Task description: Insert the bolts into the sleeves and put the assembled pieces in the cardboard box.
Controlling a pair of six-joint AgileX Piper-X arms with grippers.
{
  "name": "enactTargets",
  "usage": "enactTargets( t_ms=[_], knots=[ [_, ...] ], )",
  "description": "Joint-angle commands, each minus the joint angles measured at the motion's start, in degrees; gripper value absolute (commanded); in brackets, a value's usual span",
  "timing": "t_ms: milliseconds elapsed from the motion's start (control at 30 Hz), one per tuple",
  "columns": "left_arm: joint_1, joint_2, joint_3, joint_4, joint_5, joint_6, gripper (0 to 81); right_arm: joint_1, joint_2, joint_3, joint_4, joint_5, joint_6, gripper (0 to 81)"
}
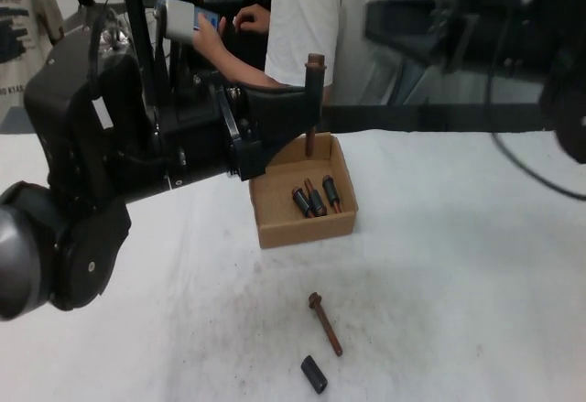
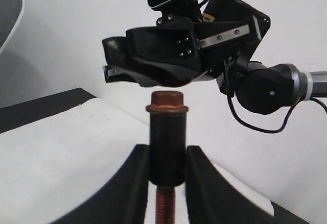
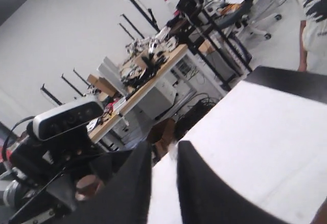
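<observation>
Right up against the lens, the left arm (image 1: 82,210) loomed as a mass of matte black casing with a glossy rounded joint, cut off by the frame's edge. Out at its end, the left hand (image 1: 309,100) was clamped on an assembled piece and held it upright. The left wrist view gave the detail: a smooth black cylindrical sleeve (image 2: 166,147) pinched between two curved black fingers (image 2: 127,188). A rust-brown bolt (image 2: 166,101) with a flanged hex head sat on top, its threaded shank poking out underneath.

The high view added the setting. The brown cardboard box (image 1: 307,228) sat just below that hand, with three finished pieces (image 1: 316,199) lying side by side on its floor. Nearer the camera than the hand, on the white, grey-smudged table (image 1: 458,265), lay a loose bolt (image 1: 326,325). Near its tip but apart lay a loose black sleeve (image 1: 314,374).

The right hand (image 3: 163,147), in its own wrist view, had two dark fingers (image 3: 199,183) a narrow gap apart with nothing between them. The left wrist view caught it close beyond the held bolt's head: an angular black shell with small screws and a camera mounted on it. Whether the held shank reached inside the box was hard to make out, and in the high view the left hand's fingers merged into the black shell.
</observation>
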Motion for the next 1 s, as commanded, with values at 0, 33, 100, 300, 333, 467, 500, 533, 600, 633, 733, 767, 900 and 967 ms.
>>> enactTargets(
  t_ms=[0,33,100,300,333,467,500,533,600,633,733,767,900,967],
  knots=[
    [0.33,-0.1,-0.49,-0.95,0.33,-0.22,0.3,-2.1,-0.14,-0.1,-5.35,-0.38,3.13,11.7],
    [0.47,-0.1,-0.49,-0.49,0.34,-0.22,0.3,-3.05,-0.14,-0.1,-7.83,-0.6,5.12,9.2],
    [0.86,-0.1,-0.49,0.64,-0.61,-0.07,0.3,-4.47,-0.14,-0.1,-11.44,-1.78,8.03,1.1],
    [2.36,-0.1,-0.49,7.33,-8.84,3.17,0.3,-5.53,-0.26,-0.1,-14.84,-7.53,13.55,0.8],
    [2.46,-0.1,-0.71,9.29,-11.11,4.24,0.3,-5.46,-0.34,-0.1,-14.94,-7.75,14.09,0.8],
    [2.52,1.87,-4.61,20.0,-16.48,11.63,0.3,-4.27,-0.53,-0.1,-19.72,-9.26,18.4,0.8],
    [2.38,2.99,-6.78,23.84,-18.34,13.3,0.3,-3.92,-0.53,-0.1,-21.53,-9.41,20.22,0.8],
    [2.39,4.01,-8.9,27.77,-21.51,15.12,0.3,-3.58,-0.53,-0.1,-22.96,-9.39,21.63,0.8],
    [2.39,7.19,-15.4,39.6,-28.24,20.49,0.3,-2.78,-0.53,-0.1,-26.6,-9.74,24.81,0.8],
    [2.52,8.9,-18.94,44.41,-29.5,22.89,0.3,-2.38,-0.53,-0.1,-27.89,-9.82,26.24,0.8],
    [2.54,14.18,-28.41,58.72,-32.46,29.22,0.3,-0.92,-0.61,-0.1,-31.12,-10.27,29.15,0.8],
    [2.23,15.76,-31.36,62.05,-33.89,30.83,0.3,-0.46,-0.61,-0.1,-32.01,-10.44,29.95,0.8],
    [1.8,19.5,-38.2,67.33,-35.88,34.93,0.3,0.33,-0.61,-0.1,-34.52,-11.06,31.62,0.8],
    [1.8,19.74,-38.79,67.16,-36.0,36.28,0.3,0.33,-0.61,-0.1,-34.89,-11.04,32.11,0.8]
  ],
)
